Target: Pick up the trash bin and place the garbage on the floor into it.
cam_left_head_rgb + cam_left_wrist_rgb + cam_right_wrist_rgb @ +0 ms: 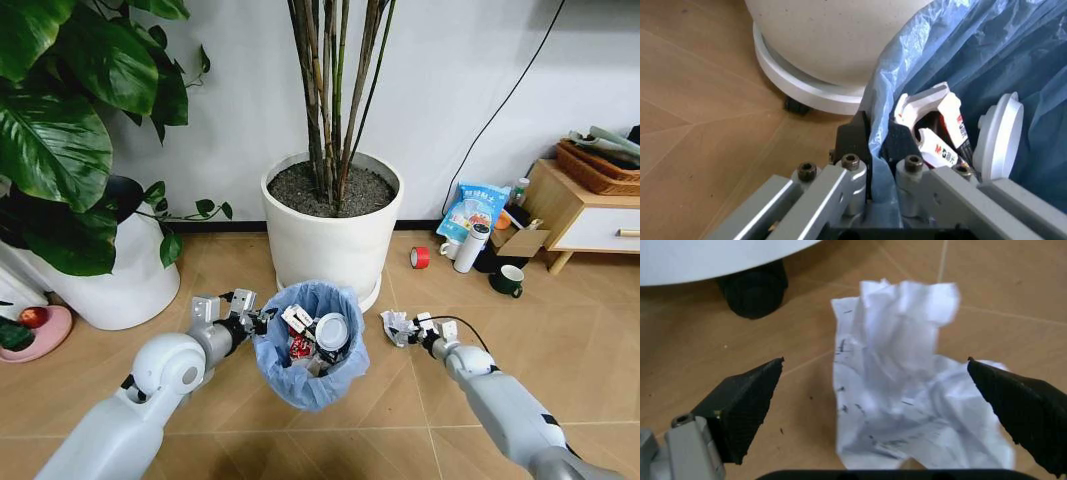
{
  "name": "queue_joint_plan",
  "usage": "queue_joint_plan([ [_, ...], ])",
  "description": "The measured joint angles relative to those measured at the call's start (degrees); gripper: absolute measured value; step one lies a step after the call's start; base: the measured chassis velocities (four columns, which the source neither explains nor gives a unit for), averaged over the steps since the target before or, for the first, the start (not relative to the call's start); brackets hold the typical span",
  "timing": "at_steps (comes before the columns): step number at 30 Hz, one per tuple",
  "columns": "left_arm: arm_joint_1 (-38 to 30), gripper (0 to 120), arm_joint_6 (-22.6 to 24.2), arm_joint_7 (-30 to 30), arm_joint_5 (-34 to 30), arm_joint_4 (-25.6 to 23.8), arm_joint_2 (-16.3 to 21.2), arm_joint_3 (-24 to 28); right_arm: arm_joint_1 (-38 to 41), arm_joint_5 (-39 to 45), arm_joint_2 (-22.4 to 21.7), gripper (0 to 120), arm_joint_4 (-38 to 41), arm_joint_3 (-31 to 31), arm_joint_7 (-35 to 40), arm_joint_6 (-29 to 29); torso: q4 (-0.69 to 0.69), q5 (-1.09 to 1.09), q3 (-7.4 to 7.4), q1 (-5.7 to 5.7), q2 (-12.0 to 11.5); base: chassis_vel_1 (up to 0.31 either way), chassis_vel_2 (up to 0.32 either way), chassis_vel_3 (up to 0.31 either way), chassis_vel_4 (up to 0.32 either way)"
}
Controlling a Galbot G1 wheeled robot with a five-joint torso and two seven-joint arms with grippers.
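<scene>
The trash bin [308,345], lined with a crinkled light-blue bag, hangs nearest the robot, lifted off the floor [400,400] of tan herringbone tiles, and everything else can be placed from it. The left gripper [262,320] meets the bin's rim on the robot's left side; in the left wrist view its black fingers [853,140] are pinched narrow on the rim and the bag's edge, one outside and one inside the liner [960,55]. Inside the bin lie pieces of garbage — a white round disc [332,331] tilted against the far wall, red-and-white wrappers [940,130] beside it, and something red [299,347] lower down. Just to the right of the bin, the right gripper [408,328] is low near the floor at a crumpled white paper wad [397,325]; the right wrist view shows its two dark fingertips [747,405] spread wide on either side of the paper [907,385], which lies on the tiles untouched by either tip. Directly behind the bin stands a large white plant pot [333,245] with dark soil and tall stems, on a wheeled base. Farther behind and to the right of the bin sit a red tape roll [420,257], a white cylinder [469,247] and a green mug [508,279] — near a low wooden cabinet [580,210]
</scene>
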Motion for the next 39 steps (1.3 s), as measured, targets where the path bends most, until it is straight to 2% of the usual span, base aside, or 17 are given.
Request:
queue_joint_plan([
  [7, 0.10, 0, 0.00, -0.07, 0.01, -0.11, 0.18, -0.09, 2.35, -1.64, 2.90, 98, -5.11, 0.24, 1.15, 0.70, -0.01, -0.01, 0.00, 0.00, 0.00, 0.000, 0.000, 0.000, 0.000],
  [10, 0.22, 0, 0.00, -0.15, 0.02, -0.30, 0.21, -0.09, 2.98, -2.26, 3.32, 86, -6.54, 0.43, 2.19, 0.80, -0.01, -0.01, 0.00, 0.00, 0.00, 0.000, 0.000, 0.000, 0.000],
  [13, 0.23, 0, 0.00, -0.19, 0.03, -0.39, 0.25, -0.13, 3.11, -2.34, 3.31, 79, -6.93, 0.54, 3.12, 0.81, -0.01, -0.01, 0.00, 0.00, 0.00, 0.000, 0.000, 0.000, 0.000],
  [17, 0.23, 0, 0.00, -0.26, 0.05, -0.63, 0.28, -0.11, 3.12, -2.30, 3.26, 58, -7.44, 0.79, 3.76, 0.82, -0.02, -0.01, 0.00, 0.00, 0.01, 0.000, 0.000, 0.000, 0.000],
  [19, 0.23, 0, 0.00, -0.29, 0.05, -0.73, 0.30, -0.09, 3.12, -2.22, 3.26, 55, -7.49, 0.85, 3.81, 0.84, -0.01, -0.01, 0.00, 0.00, 0.01, 0.000, 0.000, 0.000, 0.000],
  [25, 0.36, 0, 0.00, -0.36, 0.03, -1.19, 0.84, -0.15, 2.85, -2.03, 3.60, 31, -7.80, 1.16, 3.94, 0.94, -0.01, -0.01, -0.01, 0.00, 0.00, 0.000, 0.000, 0.000, 0.000],
  [26, 0.36, 0, 0.00, -0.36, 0.03, -1.19, 0.84, -0.15, 2.85, -2.03, 3.60, 31, -7.80, 1.16, 3.94, 0.94, -0.01, -0.01, -0.01, 0.00, 0.00, 0.000, 0.000, 0.000, 0.000],
  [29, 0.39, 0, 0.00, -0.37, -0.02, -1.39, 1.04, -0.26, 2.73, -1.92, 3.72, 18, -7.81, 1.19, 3.95, 0.96, -0.01, 0.00, -0.01, 0.00, 0.01, 0.000, 0.000, 0.000, 0.000],
  [30, 0.39, 0, 0.00, -0.37, -0.02, -1.39, 1.04, -0.26, 2.73, -1.92, 3.72, 18, -7.81, 1.19, 3.95, 0.96, -0.01, 0.00, -0.01, 0.00, 0.01, 0.000, 0.000, 0.000, 0.000],
  [32, 0.46, 0, 0.00, -0.37, -0.05, -1.47, 1.08, -0.30, 2.73, -1.73, 3.81, 7, -7.81, 1.24, 3.98, 0.96, -0.01, 0.00, -0.01, 0.00, 0.00, 0.000, 0.000, 0.000, 0.000],
  [33, 0.46, 0, 0.00, -0.37, -0.05, -1.47, 1.08, -0.30, 2.73, -1.73, 3.81, 7, -7.81, 1.24, 3.98, 0.96, -0.01, 0.00, -0.01, 0.00, 0.00, 0.000, 0.000, 0.000, 0.000],
  [34, 0.51, 0, 0.00, -0.37, -0.06, -1.53, 1.09, -0.31, 2.73, -1.67, 3.81, 0, -7.79, 1.28, 4.03, 0.96, -0.01, 0.00, -0.01, 0.00, 0.00, 0.000, 0.000, 0.000, 0.000],
  [39, 0.53, 0, 0.00, -0.37, -0.11, -1.63, 1.29, -0.51, 1.62, -0.67, 3.40, 0, -5.62, 1.77, 4.73, 0.88, -0.01, 0.01, 0.00, 0.00, 0.00, 0.000, 0.000, 0.000, 0.000],
])
